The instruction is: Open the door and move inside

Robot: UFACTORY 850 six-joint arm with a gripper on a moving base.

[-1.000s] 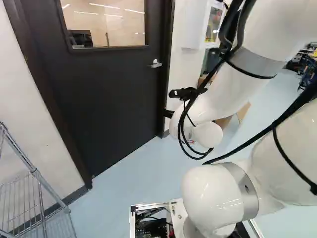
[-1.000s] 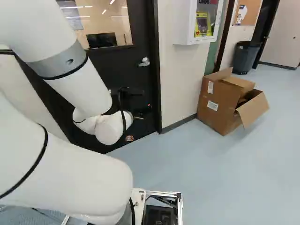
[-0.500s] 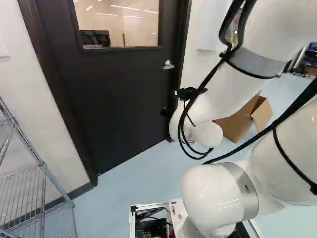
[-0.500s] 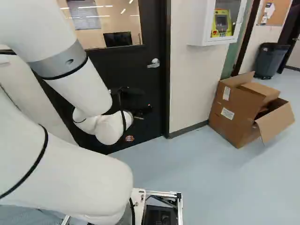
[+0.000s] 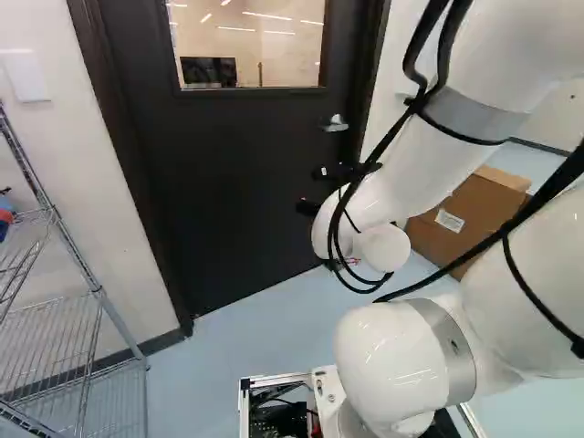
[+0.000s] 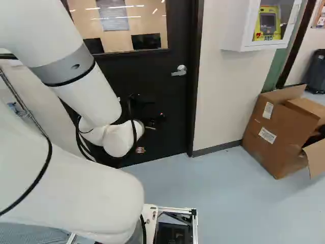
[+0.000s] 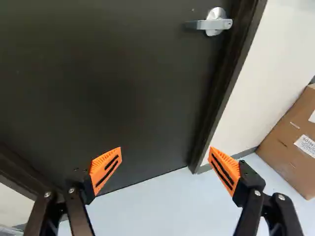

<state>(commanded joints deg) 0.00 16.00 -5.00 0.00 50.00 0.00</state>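
In the right base view the gripper (image 6: 152, 122) shows dark against the lower part of the black door (image 6: 167, 101), below the silver lever handle (image 6: 180, 70). The door stands shut in its dark frame, with a window in its upper half. Seen from the wrist, the gripper (image 7: 165, 164) is wide open with nothing between its orange pads. Ahead of it, beyond the fingers, the door handle (image 7: 211, 23) sits near the frame edge, untouched. The same handle (image 5: 335, 123) appears above the wrist in the left base view.
A wire shelf rack (image 5: 82, 301) stands by the wall at the left of the left base view. Right of the door, a white wall cabinet (image 6: 256, 25) hangs above an open cardboard box (image 6: 277, 132) on the floor. A dark bin (image 6: 316, 71) stands farther back.
The base has moved, turning left, so door, rack and box have shifted rightward in both base views. The arm holds its pose against its lowest joint.
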